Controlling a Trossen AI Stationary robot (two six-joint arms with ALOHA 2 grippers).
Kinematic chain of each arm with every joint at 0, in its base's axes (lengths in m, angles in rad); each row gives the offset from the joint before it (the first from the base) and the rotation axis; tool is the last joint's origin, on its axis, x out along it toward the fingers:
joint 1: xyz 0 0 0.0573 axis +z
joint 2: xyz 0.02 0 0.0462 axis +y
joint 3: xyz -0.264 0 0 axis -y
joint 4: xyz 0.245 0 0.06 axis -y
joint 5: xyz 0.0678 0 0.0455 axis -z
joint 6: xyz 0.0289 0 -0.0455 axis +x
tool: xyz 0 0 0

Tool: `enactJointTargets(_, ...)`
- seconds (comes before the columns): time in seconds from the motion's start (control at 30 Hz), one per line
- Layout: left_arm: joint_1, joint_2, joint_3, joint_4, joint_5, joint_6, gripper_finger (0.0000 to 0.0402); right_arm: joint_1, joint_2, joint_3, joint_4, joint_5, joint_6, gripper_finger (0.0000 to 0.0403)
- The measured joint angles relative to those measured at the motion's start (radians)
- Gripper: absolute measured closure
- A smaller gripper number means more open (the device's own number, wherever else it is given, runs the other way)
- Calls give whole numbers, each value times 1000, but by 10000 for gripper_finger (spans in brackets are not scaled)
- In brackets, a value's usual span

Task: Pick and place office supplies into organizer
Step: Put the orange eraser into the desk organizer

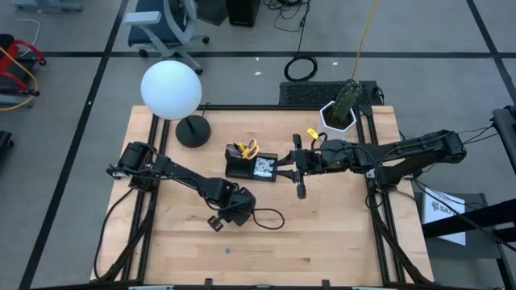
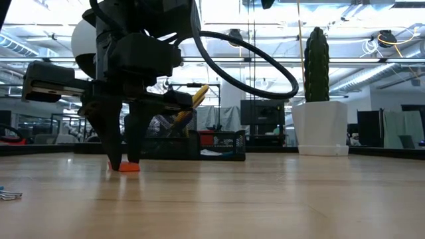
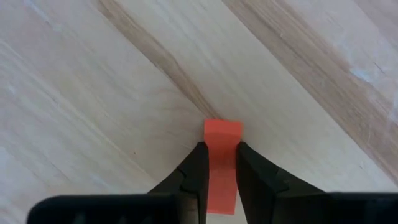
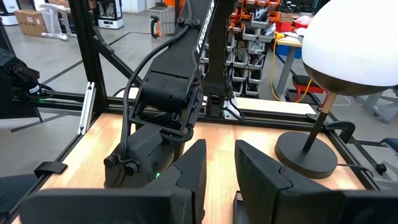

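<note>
Nearest the low camera: a small metal clip-like bit (image 2: pixel 8 194) lies on the wooden worktop (image 2: pixel 265 199) at the near left edge; what it is cannot be told.
Left pincer (image 3: pixel 222 169): down at the worktop, front of centre, its two dark fingers (image 3: pixel 194 171) closed against both sides of the red eraser piece.
Red eraser piece (image 3: pixel 222 163): a small flat red-orange strip, lying on the wood between the left fingertips; in the low view it shows as a red foot under the fingers (image 2: pixel 129 166).
Left arm (image 1: pixel 173 173): reaches from the left edge of the worktop toward its middle, a black cable looped beside the wrist.
Right pincer (image 1: pixel 300 179): high above the worktop, fingers a little apart with nothing seen between them.
Right arm (image 1: pixel 403 151): stretched in from the right edge.
Organizer (image 1: pixel 251 165): black, near the middle back of the worktop, well apart from the eraser piece.
Yellow-handled scissors (image 1: pixel 249 148): standing in the organizer's taller cup section, handles up.
Lamp (image 1: pixel 172 90): white globe on a round black base, back left.
Plant pot (image 1: pixel 339 118): white, holding a cactus, back right.
</note>
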Motion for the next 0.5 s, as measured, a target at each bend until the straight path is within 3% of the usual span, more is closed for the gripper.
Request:
enactJointTargets(0.33,0,7,94,-54,-20,14,334,0,0,0,0,0,0,328)
enactJointTargets(0.5,1,6,113,-116,-92,26,334,0,0,0,1,0,0,328)
